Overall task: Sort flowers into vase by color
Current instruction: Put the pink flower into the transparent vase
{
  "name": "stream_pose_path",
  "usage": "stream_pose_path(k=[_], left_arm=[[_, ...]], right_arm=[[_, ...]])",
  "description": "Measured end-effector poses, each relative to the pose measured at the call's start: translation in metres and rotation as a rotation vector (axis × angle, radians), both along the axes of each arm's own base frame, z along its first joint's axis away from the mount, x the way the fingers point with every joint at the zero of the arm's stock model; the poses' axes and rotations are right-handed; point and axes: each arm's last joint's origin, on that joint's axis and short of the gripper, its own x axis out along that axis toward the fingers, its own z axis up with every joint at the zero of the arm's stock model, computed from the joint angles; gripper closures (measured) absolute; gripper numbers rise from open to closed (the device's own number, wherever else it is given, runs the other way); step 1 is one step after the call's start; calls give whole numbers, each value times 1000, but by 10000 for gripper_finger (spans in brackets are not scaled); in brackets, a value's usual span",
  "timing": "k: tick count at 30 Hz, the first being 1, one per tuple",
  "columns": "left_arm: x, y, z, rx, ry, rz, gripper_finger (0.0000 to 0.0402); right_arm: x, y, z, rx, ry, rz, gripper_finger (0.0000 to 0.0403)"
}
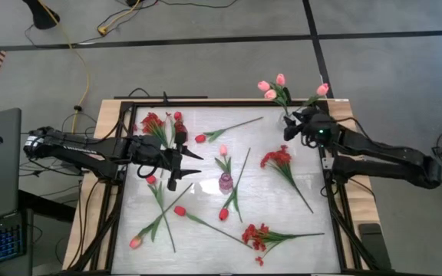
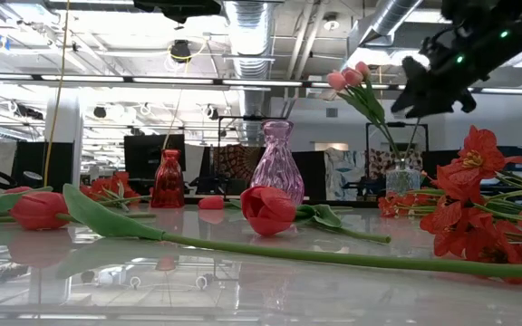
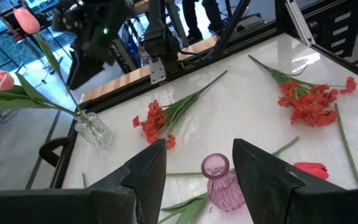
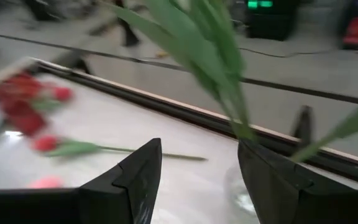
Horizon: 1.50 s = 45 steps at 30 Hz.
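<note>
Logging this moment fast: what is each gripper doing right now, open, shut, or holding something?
Left gripper: open, holding nothing, above the table to the left of the purple vase.
Right gripper: open, holding nothing, by the clear vase of pink tulips.

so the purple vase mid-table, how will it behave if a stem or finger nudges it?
The purple vase looks tall, with a narrow neck over a small base, so it is probably apt to tip. It seems to be translucent glass on a glossy table, so likely fragile, and it may slide. It stands empty, with no stems adding weight.
</note>
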Motion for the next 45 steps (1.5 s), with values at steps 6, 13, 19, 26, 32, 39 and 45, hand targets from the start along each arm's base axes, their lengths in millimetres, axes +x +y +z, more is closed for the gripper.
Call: stream_pose_path(k=[6, 13, 19, 26, 32, 39, 45], left_arm=[[0, 0, 0, 0, 0, 0, 228], [-1, 0, -4, -14, 40, 5, 228], [-4, 0, -10, -77, 112, 34, 228], [-11, 1, -23, -235, 266, 120, 228], [-17, 1, -30, -355, 365, 196, 228], [-31, -1, -43, -569, 587, 291, 228], [-40, -5, -51, -693, 751, 286, 228]], right_arm=[[-8, 11, 14, 48, -174, 206, 163], [-6, 22, 18, 192, -299, 461, 163], [5, 39, 15, 261, -283, 606, 163], [23, 65, 8, 330, -229, 775, 163], [39, 87, -7, 342, -112, 791, 163], [57, 109, -17, 353, -99, 876, 163], [62, 122, -21, 330, -81, 945, 163]])
